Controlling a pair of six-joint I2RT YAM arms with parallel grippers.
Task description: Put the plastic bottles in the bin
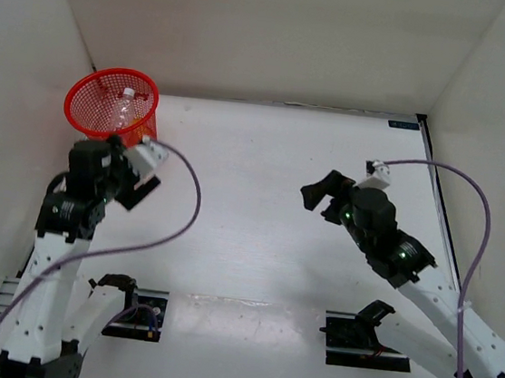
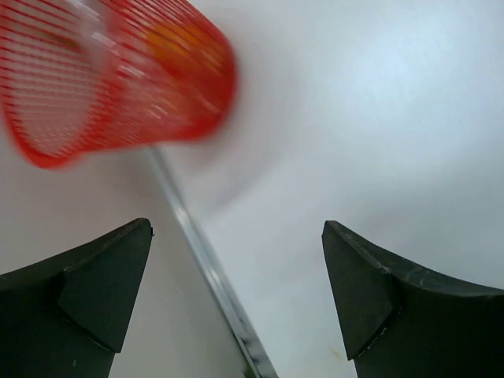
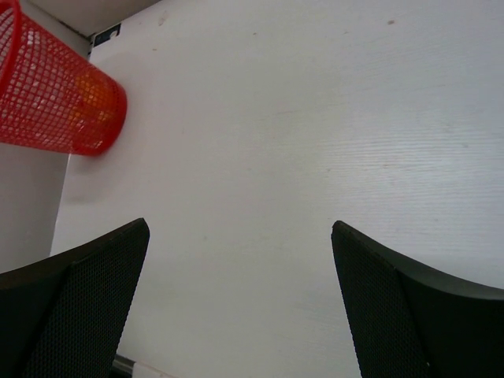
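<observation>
A: Progress?
B: Looks basically done. No bottle lies on the tabletop (image 1: 260, 204) in any view, so I'd judge nothing is left to pick.
A: Bin contents?
B: The bin (image 1: 83, 110) stands upright in the far left corner, by the wall. The slim clear bottle (image 1: 126, 107) is inside, white cap up. An orange patch (image 3: 88, 93) shows through the mesh near the base. That's one or both orange bottles; can't separate them.
A: Hands?
B: Left hand (image 2: 236, 226) has fingers apart, holds nothing, just beside the bin. Right hand (image 3: 240, 228) has fingers apart, holds nothing, over the tabletop, well apart from the bin.
</observation>
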